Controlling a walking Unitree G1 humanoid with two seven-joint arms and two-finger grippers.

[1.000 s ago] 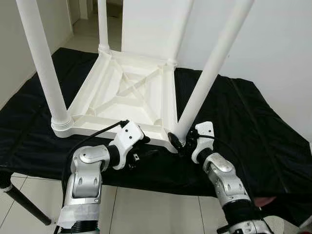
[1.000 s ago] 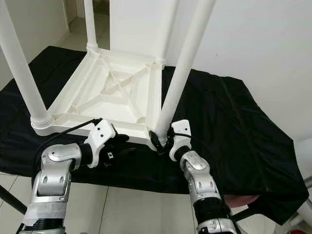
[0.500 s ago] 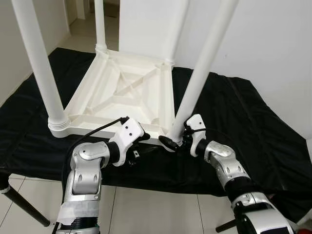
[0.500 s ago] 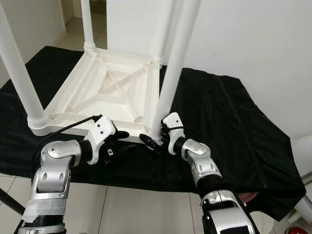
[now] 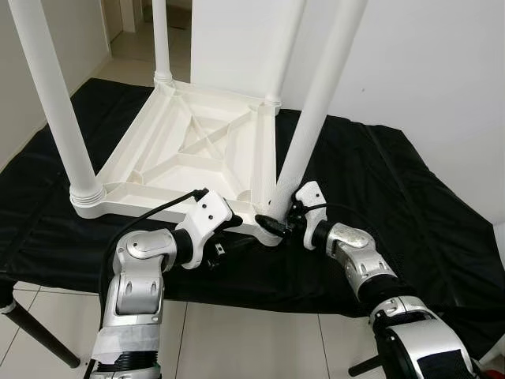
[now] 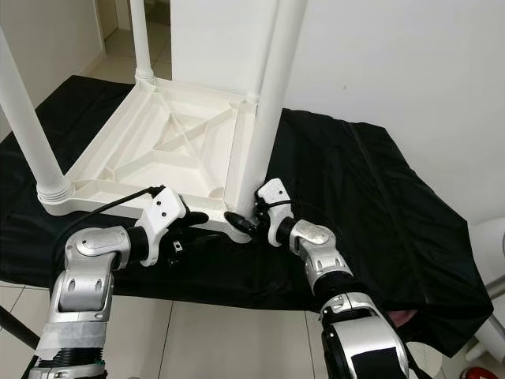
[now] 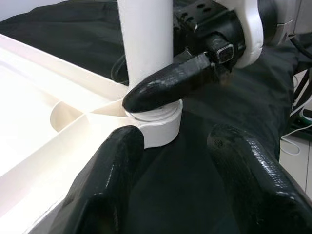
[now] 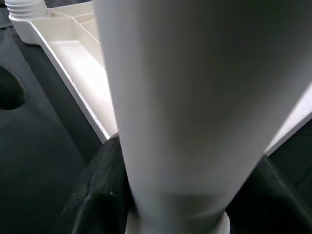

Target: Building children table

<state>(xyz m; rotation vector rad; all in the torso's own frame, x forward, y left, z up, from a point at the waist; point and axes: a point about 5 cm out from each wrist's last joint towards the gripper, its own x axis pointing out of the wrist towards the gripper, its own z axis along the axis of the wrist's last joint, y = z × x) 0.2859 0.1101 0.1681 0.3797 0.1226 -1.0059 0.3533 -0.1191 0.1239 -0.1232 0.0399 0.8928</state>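
White plastic, the upturned table top (image 5: pixel 197 150) lies on a black cloth (image 5: pixel 379 189) with 4 legs pointing up, so the sockets can be reached. The right gripper (image 5: pixel 278 223) pinches the near right leg (image 5: pixel 304 134) just above its socket, probably to twist it home. Beside that corner, the left gripper (image 7: pixel 170 161) has fingers (image 7: pixel 105 185) spread, 1 seemingly against the frame edge to steady it.
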